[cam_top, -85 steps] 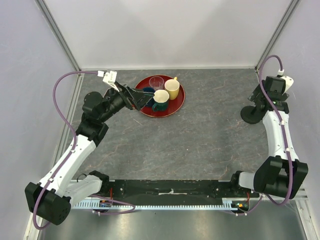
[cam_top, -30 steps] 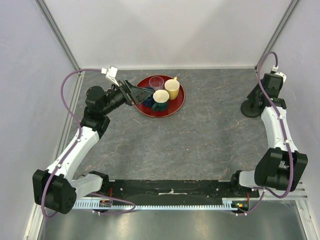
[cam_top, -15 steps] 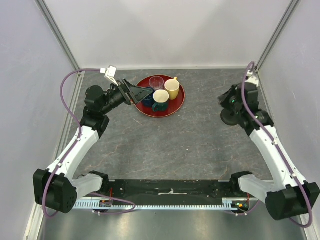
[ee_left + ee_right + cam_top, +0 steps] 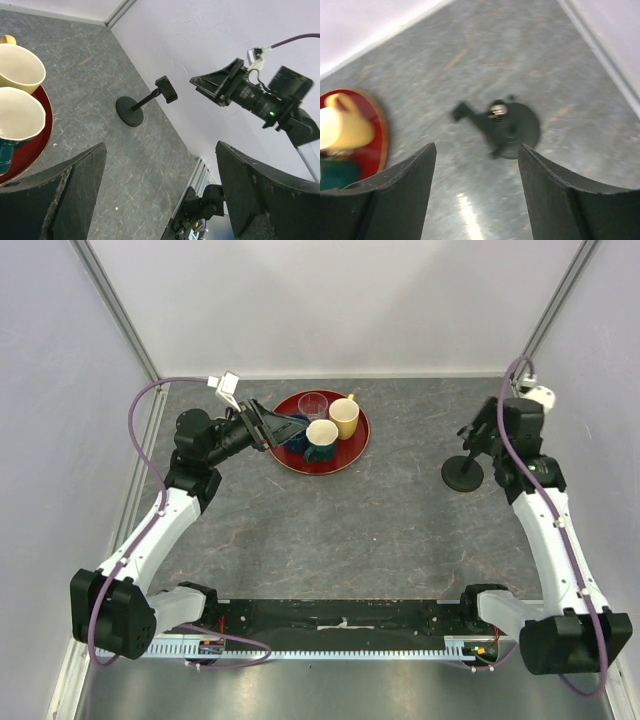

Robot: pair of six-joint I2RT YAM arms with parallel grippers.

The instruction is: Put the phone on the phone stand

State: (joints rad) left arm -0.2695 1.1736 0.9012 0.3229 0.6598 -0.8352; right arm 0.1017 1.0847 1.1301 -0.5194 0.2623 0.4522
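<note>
- Table (image 4: pixel 380 530): grey, stone-patterned top, with pale walls around it.
- Red tray (image 4: pixel 352 454): round, on the far left-centre of the table. It holds a yellow mug (image 4: pixel 344 417), a green mug (image 4: pixel 321 440) with a cream inside and a clear glass (image 4: pixel 313 405), all upright and close together.
- Left gripper (image 4: pixel 296 427): hangs over the tray's left edge. In the wrist view its fingers (image 4: pixel 75 195) are spread wide with nothing between them.
- Right gripper (image 4: pixel 475 147): fingers (image 4: pixel 400 195) wide apart and holding nothing. It hangs above the phone stand, close to the cradle; the left wrist view shows a gap between them.
- Phone stand (image 4: pixel 462 476): black, with a disc base flat on the right side of the table, well apart from the tray. Its stem tilts up to a small cradle (image 4: pixel 166 89). The right wrist view of it is blurred.
</note>
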